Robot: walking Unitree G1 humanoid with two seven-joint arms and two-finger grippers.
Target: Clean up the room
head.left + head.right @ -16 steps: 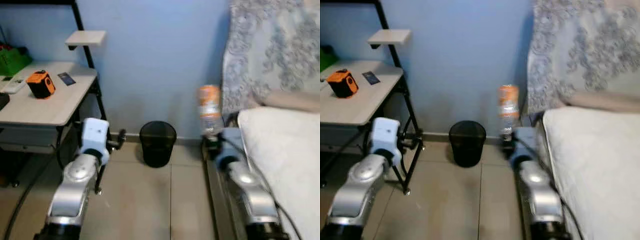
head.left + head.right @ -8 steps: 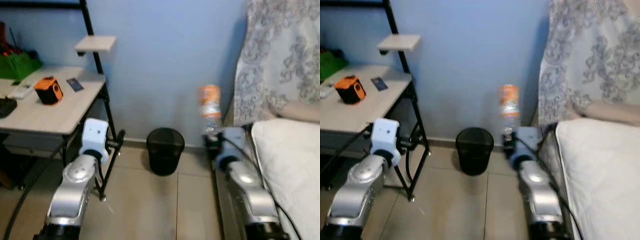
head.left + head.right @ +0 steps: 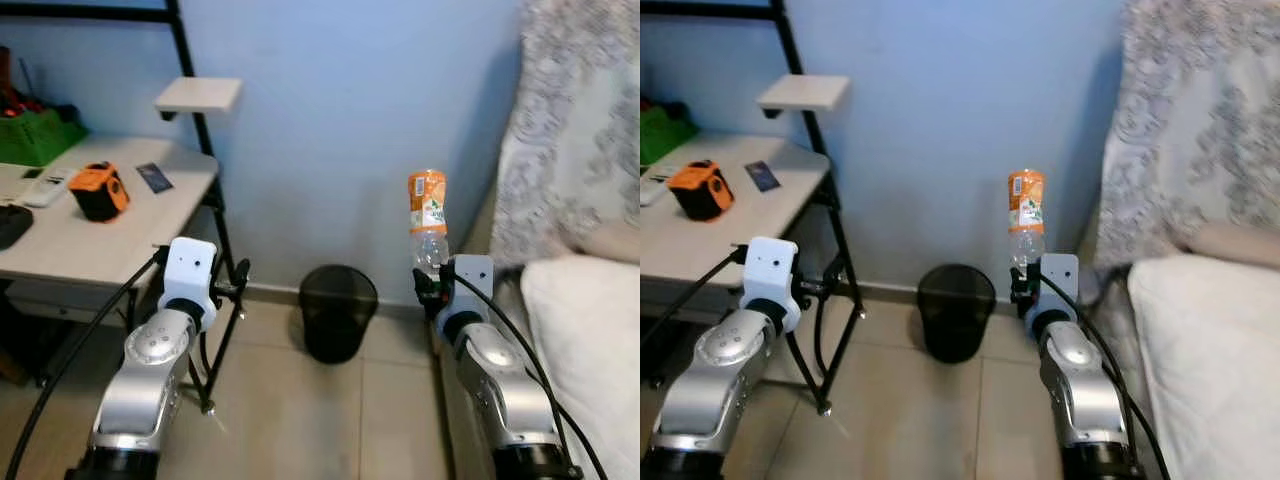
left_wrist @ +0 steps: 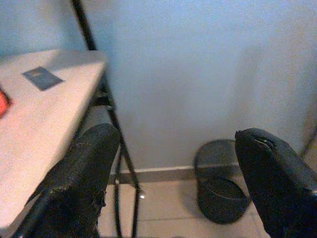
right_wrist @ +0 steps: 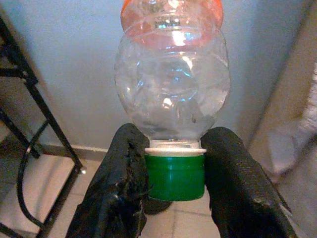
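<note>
Bottle first: a clear plastic bottle with an orange label and a green cap [image 3: 428,222] is held upside down by the right gripper [image 5: 174,174], cap pointing downward and the orange-labelled end uppermost. In the right wrist view the two black fingers [image 5: 121,191] press against either side of the green cap [image 5: 174,176], just below the white neck ring, so the bottle stands straight up out of the pinch. It hangs in the air in front of the pale blue wall [image 3: 350,130], above the floor and to the right of the bin.

Largest around it is the white bed [image 3: 590,340] at the right edge, with a grey patterned fabric [image 3: 580,130] rising behind it; the right arm runs close beside the bed's edge. At the left stands a light wooden desk on a black metal frame [image 3: 90,235], carrying an orange and black box-shaped device [image 3: 98,190], a small dark card [image 3: 154,177] and a green basket [image 3: 40,135]; a little white shelf [image 3: 198,95] is fixed to the frame above. A black mesh wastebasket [image 3: 338,310] sits on the tiled floor [image 3: 300,420] against the wall, between the desk leg and the held bottle.

The left gripper [image 4: 181,173] is raised beside the desk, its black fingers [image 4: 84,173] spread wide with nothing between them, and the wastebasket is visible beyond them.
</note>
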